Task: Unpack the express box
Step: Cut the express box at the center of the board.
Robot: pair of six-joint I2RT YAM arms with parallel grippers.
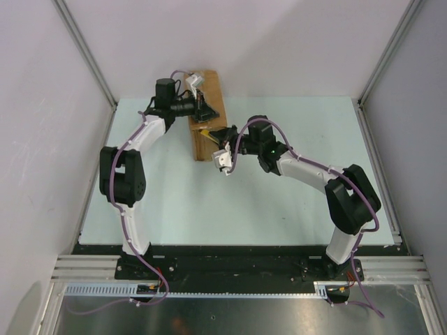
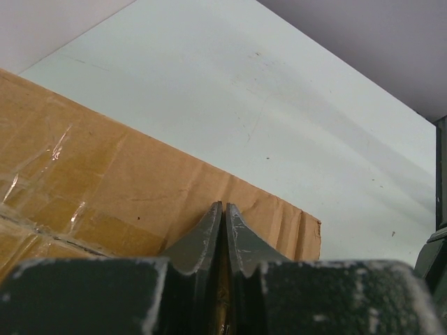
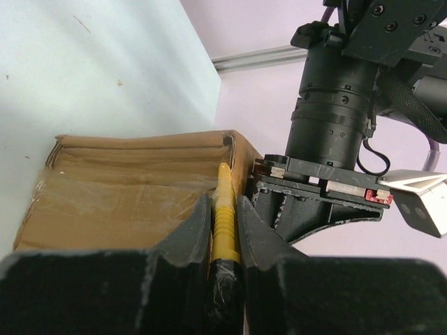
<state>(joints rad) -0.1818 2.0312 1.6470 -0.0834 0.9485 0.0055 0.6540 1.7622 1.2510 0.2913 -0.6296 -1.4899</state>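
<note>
Pale green table, white walls all round. Box (image 1: 212, 87) sits flat at the 12 o'clock end, long axis running pretty much 12 to 6, taped top facing up. Left gripper (image 2: 223, 206) reaches in from 9 o'clock over the box's near half, jaws squeezed basically together; can't tell if they've pinched anything. Right gripper (image 3: 224, 204) reaches in from 4 o'clock at the near half, clamped on a yellow knife (image 3: 224, 183) that points along the box top close to one edge.

Pale mint tabletop (image 1: 244, 202), scuffed, few dark specks. Slim yellow utility knife (image 3: 223, 209), dark tape at near end. Aluminium frame posts (image 1: 87, 56) at back corners. White walls (image 1: 293, 42) behind.
</note>
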